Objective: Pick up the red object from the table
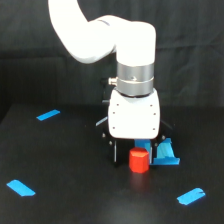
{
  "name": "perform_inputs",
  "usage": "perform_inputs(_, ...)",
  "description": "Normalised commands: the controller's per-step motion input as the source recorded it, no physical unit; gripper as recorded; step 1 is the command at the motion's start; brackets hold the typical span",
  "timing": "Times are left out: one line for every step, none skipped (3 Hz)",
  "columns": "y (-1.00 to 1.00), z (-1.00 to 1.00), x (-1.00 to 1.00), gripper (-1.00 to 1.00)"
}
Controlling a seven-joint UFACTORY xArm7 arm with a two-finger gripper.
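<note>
The red object [139, 160] is a short red-orange cylinder standing upright on the black table [65, 165], just below the white gripper body. My gripper [134, 151] hangs straight down over it. The dark left finger [115, 151] is to the exterior view's left of the cylinder, with a gap between them. The right finger is just right of the cylinder, in front of a blue piece. The jaws stand wider than the cylinder and look open. The cylinder rests on the table between them, toward the camera side.
A blue tray-like piece [165, 153] sits right beside the cylinder on the exterior view's right, by the gripper. Blue tape strips lie at back left [48, 114], front left [21, 187] and front right [191, 196]. A black backdrop stands behind.
</note>
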Motion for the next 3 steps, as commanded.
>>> perform_inputs(0.02, 0.22, 0.10, -1.00)
perform_inputs(0.09, 0.39, 0.11, -1.00)
perform_inputs(0.12, 0.50, 0.11, -1.00)
